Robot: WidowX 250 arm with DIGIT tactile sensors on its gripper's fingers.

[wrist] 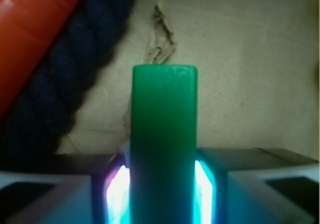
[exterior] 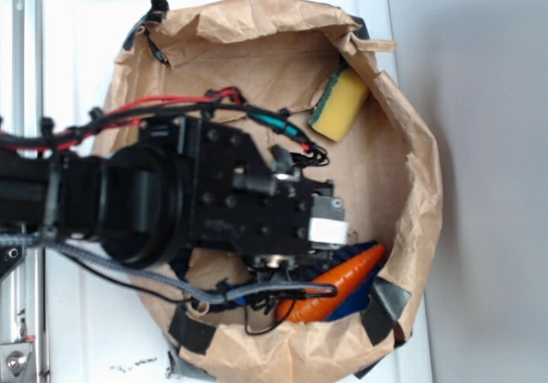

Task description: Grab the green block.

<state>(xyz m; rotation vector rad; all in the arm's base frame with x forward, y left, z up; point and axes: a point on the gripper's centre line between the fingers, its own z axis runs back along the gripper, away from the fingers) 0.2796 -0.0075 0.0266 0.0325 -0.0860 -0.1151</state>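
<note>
Your jaws grip the block [wrist: 164, 134] on both long sides, right of the rope [wrist: 65, 78]. It looks rigid, light and slick, so hold squarely.

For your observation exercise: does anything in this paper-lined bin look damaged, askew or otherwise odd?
The brown paper lining is crumpled, and the wrist view shows a small tear just beyond the green block. The block itself sits straight between the jaws of the gripper. The carrot lies against a dark blue rope. Nothing is spilled.
</note>
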